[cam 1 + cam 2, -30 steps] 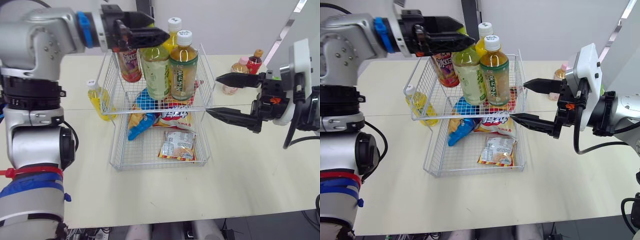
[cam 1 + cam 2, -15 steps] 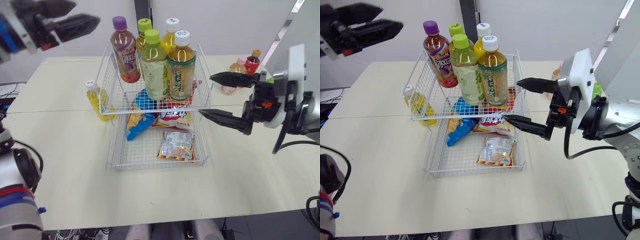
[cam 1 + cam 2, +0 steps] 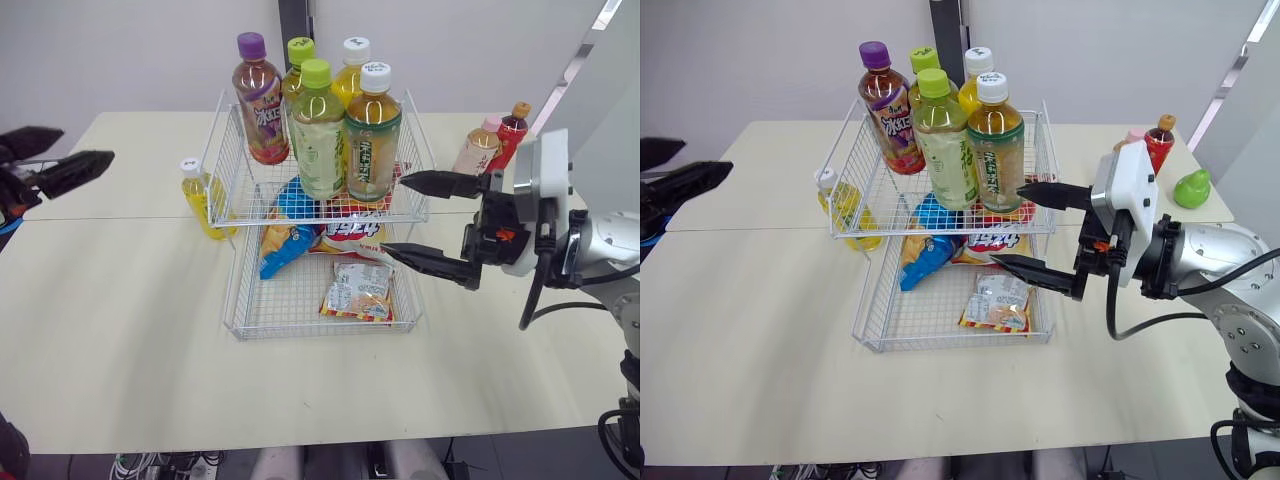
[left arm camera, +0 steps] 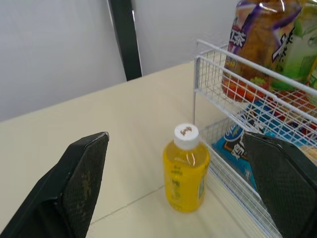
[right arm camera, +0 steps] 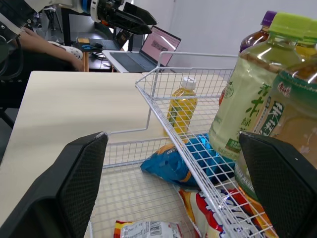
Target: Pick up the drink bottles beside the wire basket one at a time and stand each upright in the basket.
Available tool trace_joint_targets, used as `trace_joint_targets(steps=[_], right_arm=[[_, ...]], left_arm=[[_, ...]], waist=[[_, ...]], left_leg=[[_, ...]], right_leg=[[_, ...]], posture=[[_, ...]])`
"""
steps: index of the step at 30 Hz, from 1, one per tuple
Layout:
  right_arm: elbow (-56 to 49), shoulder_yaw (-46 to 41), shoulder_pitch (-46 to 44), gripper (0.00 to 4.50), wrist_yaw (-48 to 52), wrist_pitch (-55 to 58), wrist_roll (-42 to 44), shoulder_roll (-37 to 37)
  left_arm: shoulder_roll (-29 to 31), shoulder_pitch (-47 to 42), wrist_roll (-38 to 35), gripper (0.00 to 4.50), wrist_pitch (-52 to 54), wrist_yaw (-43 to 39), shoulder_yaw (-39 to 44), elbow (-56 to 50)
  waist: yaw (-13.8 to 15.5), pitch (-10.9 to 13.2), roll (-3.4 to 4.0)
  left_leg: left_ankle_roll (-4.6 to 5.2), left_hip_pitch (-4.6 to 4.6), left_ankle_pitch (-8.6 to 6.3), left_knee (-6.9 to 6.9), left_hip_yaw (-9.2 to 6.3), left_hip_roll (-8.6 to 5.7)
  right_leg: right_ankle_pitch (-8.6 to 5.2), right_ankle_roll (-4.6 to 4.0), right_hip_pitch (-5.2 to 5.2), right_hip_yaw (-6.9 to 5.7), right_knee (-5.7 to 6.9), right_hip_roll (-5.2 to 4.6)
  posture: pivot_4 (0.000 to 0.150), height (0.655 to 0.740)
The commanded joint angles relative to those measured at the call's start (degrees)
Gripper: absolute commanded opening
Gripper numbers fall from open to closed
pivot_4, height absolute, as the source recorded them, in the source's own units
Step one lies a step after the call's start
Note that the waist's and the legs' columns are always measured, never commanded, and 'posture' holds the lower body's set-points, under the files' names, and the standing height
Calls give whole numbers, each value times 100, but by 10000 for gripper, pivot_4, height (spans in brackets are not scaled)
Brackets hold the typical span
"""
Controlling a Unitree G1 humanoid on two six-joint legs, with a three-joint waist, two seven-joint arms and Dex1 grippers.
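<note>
The two-tier wire basket [image 3: 228, 205] stands mid-table. Several bottles stand upright in its upper tier, among them a purple-capped bottle [image 3: 260, 100], a green-capped tea bottle [image 3: 320, 135] and a white-capped tea bottle [image 3: 373, 135]. A small yellow bottle [image 3: 199, 197] stands on the table against the basket's left side; the left wrist view shows the yellow bottle [image 4: 185, 171] between my fingers' line of sight. My left gripper [image 3: 80, 147] hangs open and empty far to the left. My right gripper [image 3: 394, 214] is open at the basket's right side, empty.
Snack bags [image 3: 360, 290] lie in the lower tier. A pink-capped bottle [image 3: 478, 148] and a red bottle [image 3: 510, 125] stand at the back right, with a green pear-shaped object [image 3: 1192, 188] nearby. A laptop [image 5: 148, 47] and a person's hand [image 5: 47, 45] lie beyond the table.
My left gripper moved away from the purple-capped bottle in the upper tier and drew far back to the left. My right gripper moved slightly closer to the basket.
</note>
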Motion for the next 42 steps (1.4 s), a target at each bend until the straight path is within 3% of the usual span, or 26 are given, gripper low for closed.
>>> trace_joint_targets(steps=[1,10,22,31,35,42], right_arm=[[-190,-529,352,45000,326,-214,176,-196],[-49,-1184,1102,45000,763,-553,182,-394],[-288,-424,388,45000,-7,-200,240,-263],[-289,-302,295,45000,-81,-169,206,-277],[-309,-257,275,45000,-111,-151,179,-269],[-286,-182,233,45000,-101,-179,121,-248]], left_arm=[[-149,16,21,44671,-445,150,77,182],[-949,-480,239,44671,-1170,664,-854,623],[-1945,-1764,1045,44671,-1987,1638,-1924,1910],[-2254,-1974,1345,44671,-2010,1948,-2224,2227],[-2353,-1987,1319,36209,-1947,2005,-2201,2158],[-2424,-1942,1227,13630,-1868,1995,-2132,2090]], waist=[[4,0,0],[-1,-3,-4],[-9,-4,-5],[-22,-5,-6],[-14,-5,-6],[-12,-5,-5]], left_leg=[[0,2,0,0,0,0],[0,8,0,0,3,0],[0,7,0,0,2,-5],[0,7,0,0,1,-3],[0,7,0,1,0,-5],[0,7,0,2,0,-5]], right_leg=[[0,0,2,0,0,0],[1,0,6,3,3,1],[1,0,5,3,6,2],[1,1,4,2,7,2],[1,1,4,1,8,2],[1,1,5,2,8,2]], posture=[[1500,7400],[1500,7400],[1500,7400],[1500,7400],[1500,7400],[1500,7400]])
